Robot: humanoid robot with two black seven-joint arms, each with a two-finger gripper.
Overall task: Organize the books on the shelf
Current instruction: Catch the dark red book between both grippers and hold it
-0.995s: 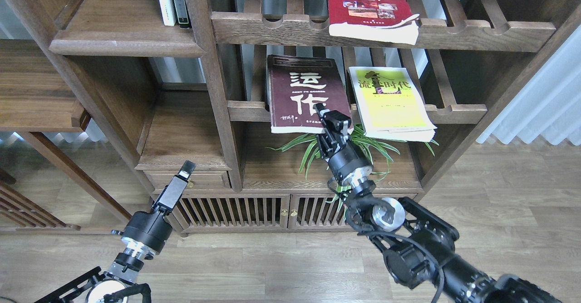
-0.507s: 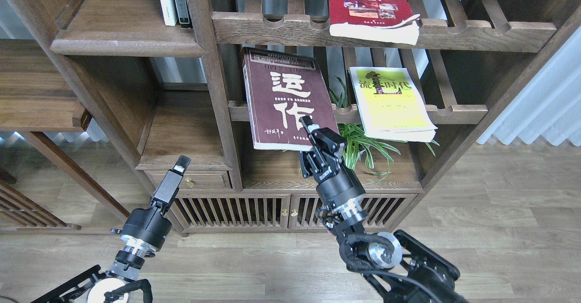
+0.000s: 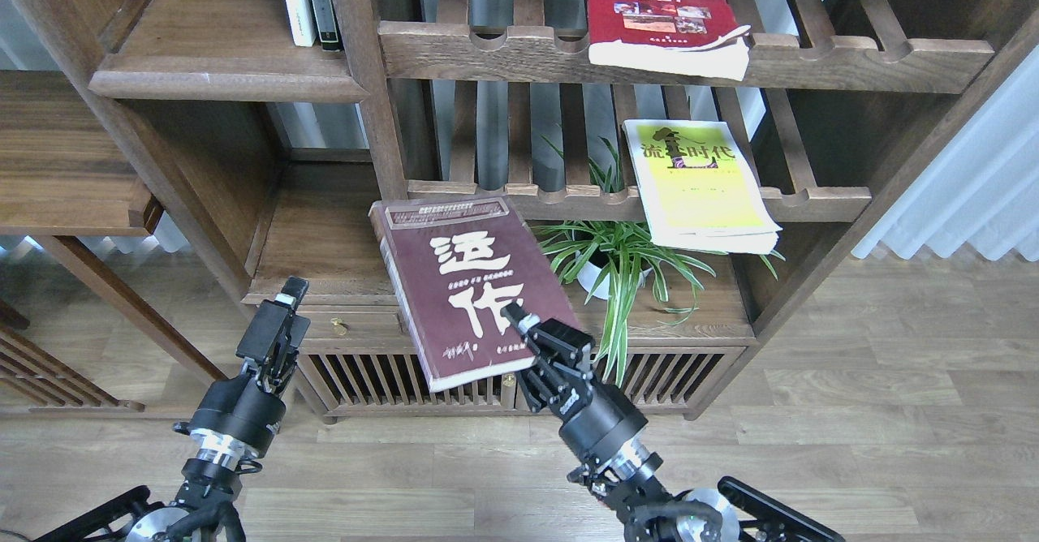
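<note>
Before the bookcase (image 3: 373,120), right gripper (image 3: 519,323) pinches maroon book's (image 3: 463,282) lower corner.

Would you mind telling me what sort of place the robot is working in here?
Probably a study or living room: a big dark wooden bookcase holding books, a potted spider plant, wood-plank flooring and pale curtains.

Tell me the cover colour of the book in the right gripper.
Dark maroon book with white characters; head view.

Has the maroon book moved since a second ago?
Yes. The maroon book, held by the right gripper, has come off the slatted rack and moved down and left in view, toward the robot, now in front of the low cabinet.
</note>
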